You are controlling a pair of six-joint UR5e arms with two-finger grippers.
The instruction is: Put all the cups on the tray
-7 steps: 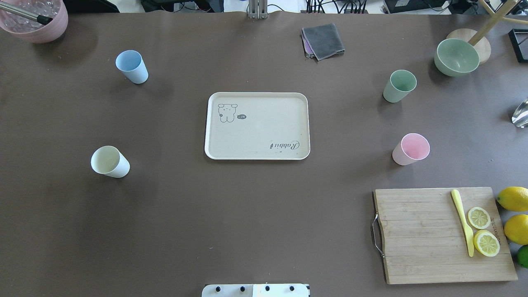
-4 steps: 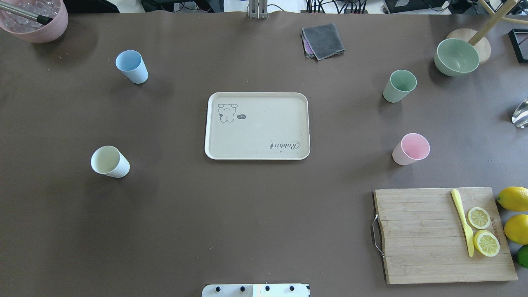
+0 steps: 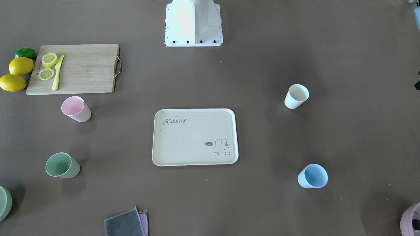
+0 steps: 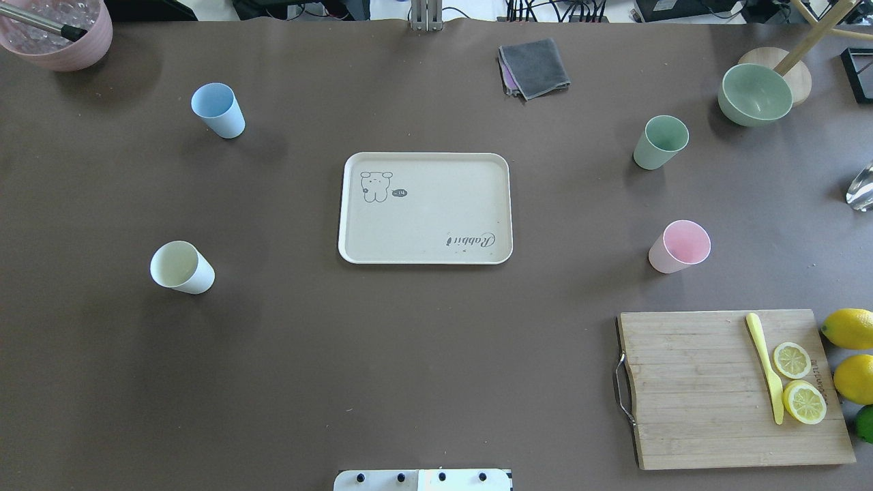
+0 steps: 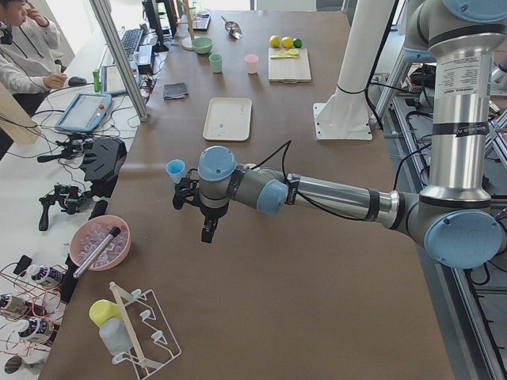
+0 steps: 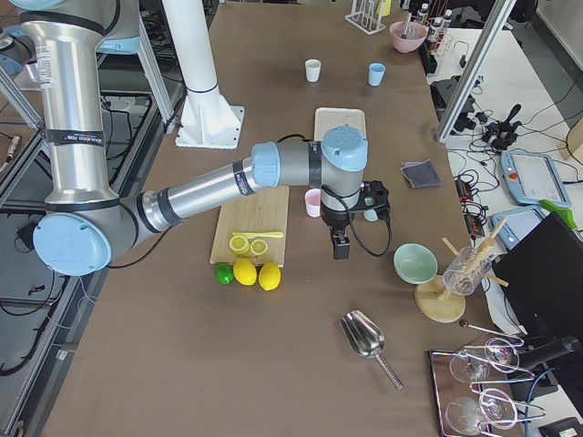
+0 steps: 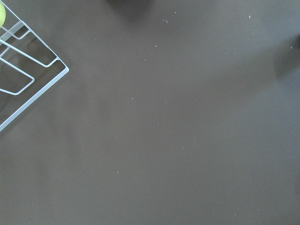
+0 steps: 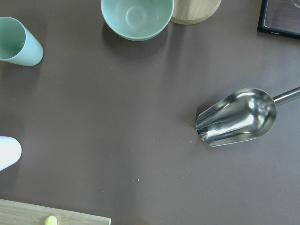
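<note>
The cream tray (image 4: 436, 218) lies at the table's middle with nothing on it. Four cups stand upright on the table around it: light blue (image 4: 218, 109) and cream-white (image 4: 181, 267) on the left, sage green (image 4: 660, 141) and pink (image 4: 678, 246) on the right. Neither arm shows in the overhead view. My left gripper (image 5: 207, 226) hangs over bare table near the wire rack. My right gripper (image 6: 339, 246) hangs near the metal scoop. Both grippers are open. The right wrist view shows the green cup (image 8: 18, 42).
A wooden cutting board (image 4: 709, 389) with lemon slices and a yellow knife lies at the near right, lemons beside it. A green bowl (image 4: 753, 93), a grey cloth (image 4: 534, 67) and a pink bowl (image 4: 58, 34) stand along the far edge. A metal scoop (image 8: 236, 117) and a wire rack (image 7: 23, 70) lie at the table's ends.
</note>
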